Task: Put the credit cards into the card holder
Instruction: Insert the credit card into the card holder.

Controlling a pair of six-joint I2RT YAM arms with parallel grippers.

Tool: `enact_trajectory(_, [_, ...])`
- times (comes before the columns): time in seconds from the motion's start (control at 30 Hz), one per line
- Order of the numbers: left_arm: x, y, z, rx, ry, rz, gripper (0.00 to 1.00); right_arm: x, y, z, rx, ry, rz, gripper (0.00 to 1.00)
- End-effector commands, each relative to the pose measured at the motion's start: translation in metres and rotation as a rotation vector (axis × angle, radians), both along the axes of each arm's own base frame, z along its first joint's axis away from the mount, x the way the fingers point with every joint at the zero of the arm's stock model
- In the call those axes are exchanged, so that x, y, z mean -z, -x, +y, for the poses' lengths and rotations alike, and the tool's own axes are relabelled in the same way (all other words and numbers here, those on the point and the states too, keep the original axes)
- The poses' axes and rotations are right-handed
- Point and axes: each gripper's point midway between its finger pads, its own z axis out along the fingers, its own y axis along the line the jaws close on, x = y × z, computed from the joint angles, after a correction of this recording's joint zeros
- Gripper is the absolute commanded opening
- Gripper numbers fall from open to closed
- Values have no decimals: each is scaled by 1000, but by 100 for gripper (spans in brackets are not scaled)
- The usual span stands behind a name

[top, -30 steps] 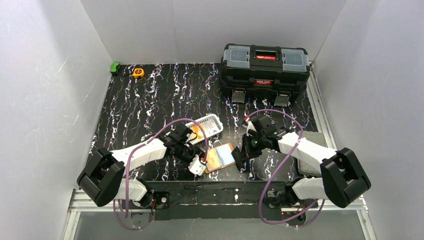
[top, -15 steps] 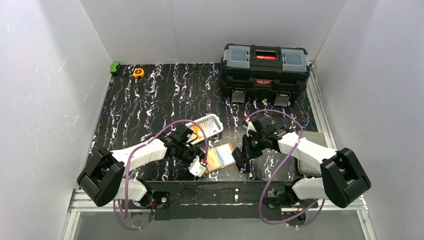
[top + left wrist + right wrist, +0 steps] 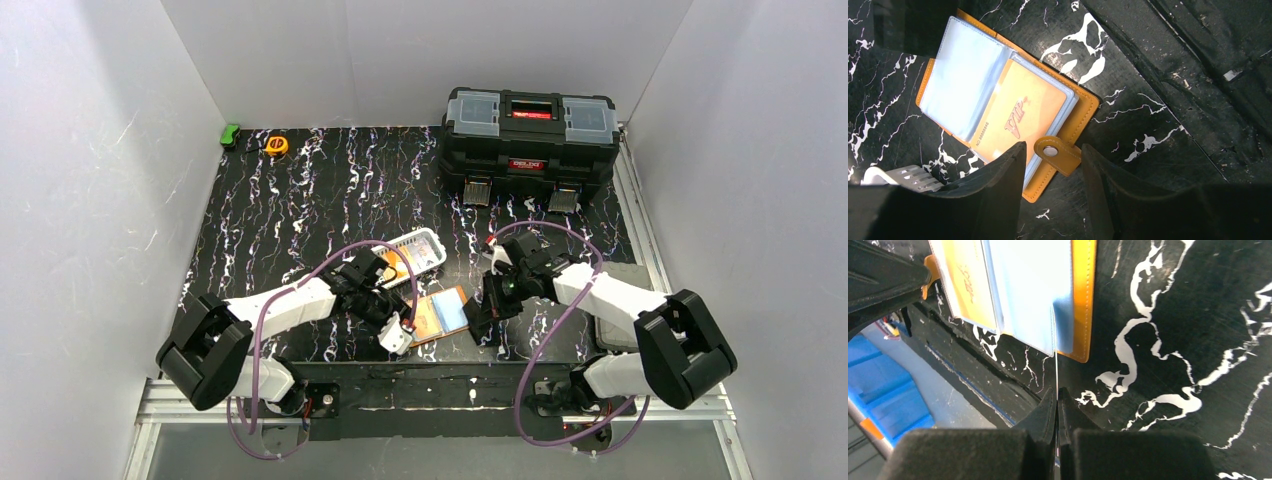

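Note:
The orange card holder lies open near the table's front edge, between my two grippers. An orange VIP credit card sits in one clear pocket, beside a pale blue pocket. My left gripper is open, its jaws standing either side of the holder's snap tab without pinching it. My right gripper is shut on a thin credit card, seen edge-on. The card's far end reaches the blue pocket at the holder's edge. More credit cards lie in the white basket.
A black toolbox stands at the back right. A yellow tape measure and a small green object sit at the back left corner. The white basket's corner is just left of my left fingers. The table's front edge runs close by.
My right arm has shifted slightly toward the holder with the card still pinched. The left gripper has hardly moved.

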Motion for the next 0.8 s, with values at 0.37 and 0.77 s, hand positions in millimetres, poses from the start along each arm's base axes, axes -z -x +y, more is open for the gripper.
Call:
enact_trajectory(0.37, [3, 5, -1, 38, 0, -2, 42, -38, -3, 30, -88, -207, -46, 1])
enact_trajectory(0.77, [0, 0, 2, 20, -13, -33, 39, -42, -5, 73, -184, -293, 0, 1])
